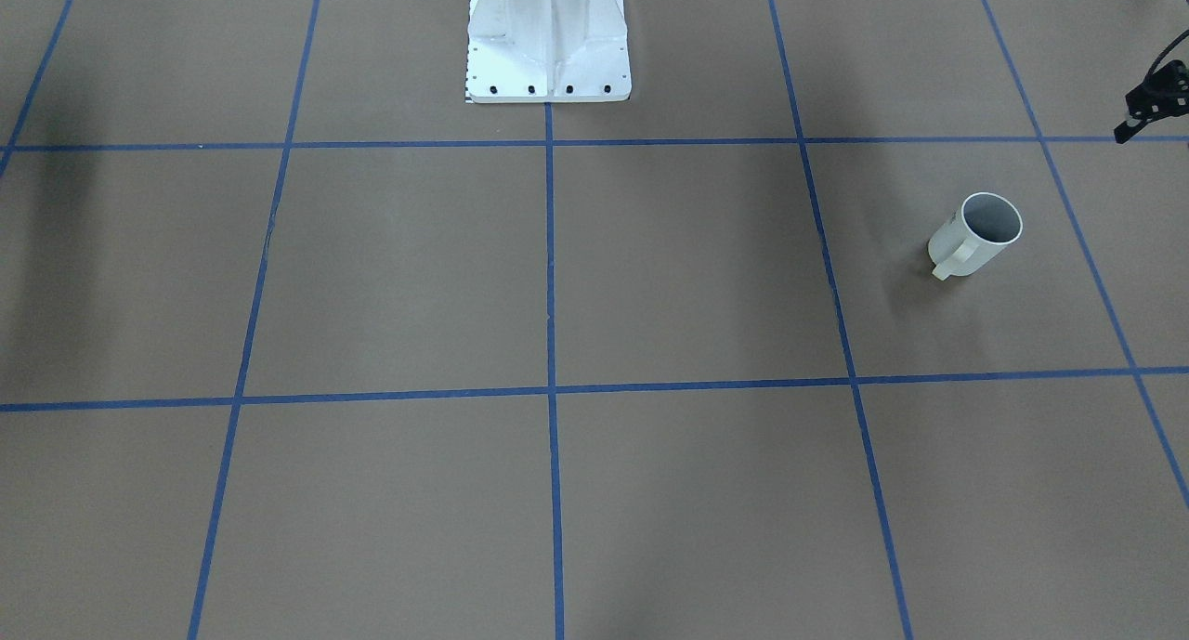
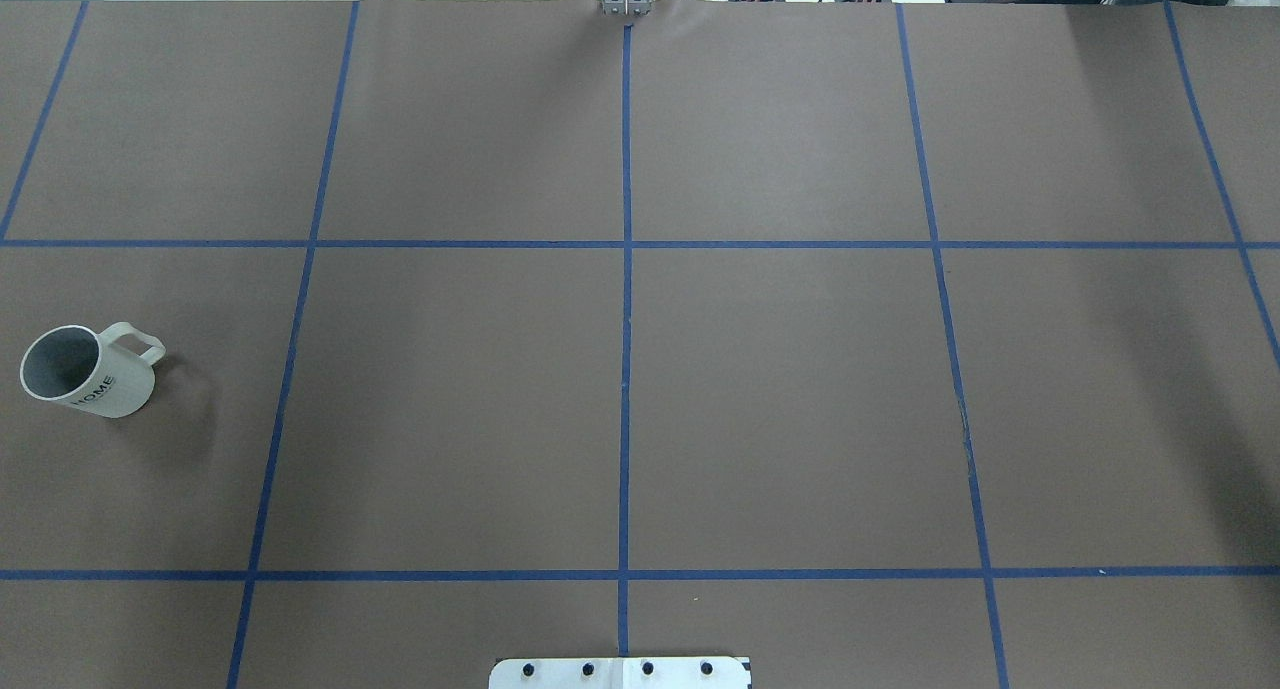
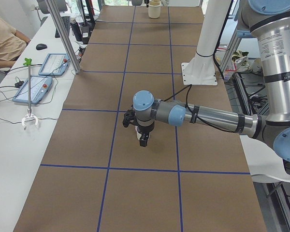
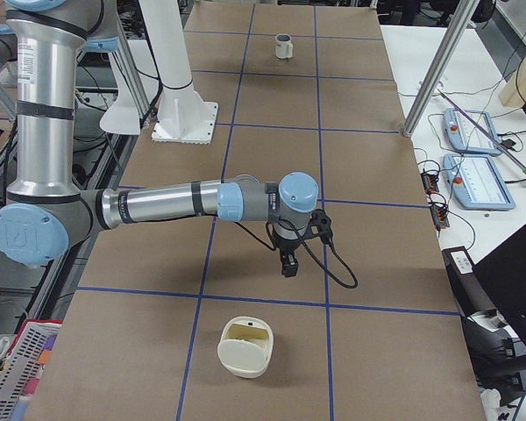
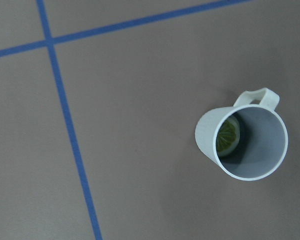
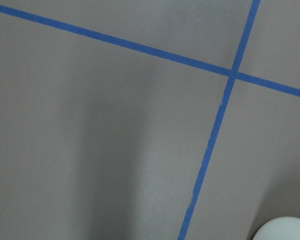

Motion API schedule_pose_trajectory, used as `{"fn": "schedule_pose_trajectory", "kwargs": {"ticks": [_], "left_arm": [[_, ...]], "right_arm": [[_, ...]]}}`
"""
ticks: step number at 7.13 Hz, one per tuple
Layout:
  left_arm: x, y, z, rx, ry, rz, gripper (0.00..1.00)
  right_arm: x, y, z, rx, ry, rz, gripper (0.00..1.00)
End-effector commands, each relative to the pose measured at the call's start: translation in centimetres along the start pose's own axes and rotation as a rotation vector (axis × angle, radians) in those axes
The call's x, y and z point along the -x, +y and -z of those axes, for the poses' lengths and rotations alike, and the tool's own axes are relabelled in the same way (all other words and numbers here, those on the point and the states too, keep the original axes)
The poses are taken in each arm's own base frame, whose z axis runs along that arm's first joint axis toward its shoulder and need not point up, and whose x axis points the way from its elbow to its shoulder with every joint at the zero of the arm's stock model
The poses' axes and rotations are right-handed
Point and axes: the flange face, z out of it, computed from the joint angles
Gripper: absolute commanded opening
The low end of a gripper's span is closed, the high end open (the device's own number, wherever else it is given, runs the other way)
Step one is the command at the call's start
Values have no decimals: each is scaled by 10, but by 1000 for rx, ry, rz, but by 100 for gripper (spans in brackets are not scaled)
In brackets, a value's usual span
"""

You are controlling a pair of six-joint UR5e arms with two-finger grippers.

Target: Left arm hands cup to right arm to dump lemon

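Standing upright at 9 o'clock on the table (image 2: pixel 700 369) in the overhead view, handle toward 2 o'clock, the cup (image 2: pixel 88 371) holds the lemon (image 5: pixel 227 137), while both the left gripper (image 3: pixel 143 139) and the right gripper (image 4: pixel 287 265) stand wide open.

Work area: brown table covering (image 2: pixel 780 389), gridded with blue tape lines (image 2: pixel 626 369).
A white side bench (image 3: pixel 5 159) carries two teach pendants (image 3: pixel 37 88) and cables. An aluminium post (image 3: pixel 64 38) stands at the table edge. Lighting is even, with soft shadows.
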Motion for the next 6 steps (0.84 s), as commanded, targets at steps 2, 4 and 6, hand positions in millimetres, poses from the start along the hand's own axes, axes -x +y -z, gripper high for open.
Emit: {"fn": "schedule_pose_trajectory", "kwargs": {"ticks": [2,4,6], "left_arm": [[-9,-23,-50,47,16,-75,99],[6,-25,-78,50,22,-100,99],[6,-29,-81,53,21,-74,99]], "right_arm": [[0,0,0,-1,0,3,100],[0,0,0,0,-5,0,100],[0,0,-1,0,-11,-1,100]]}}
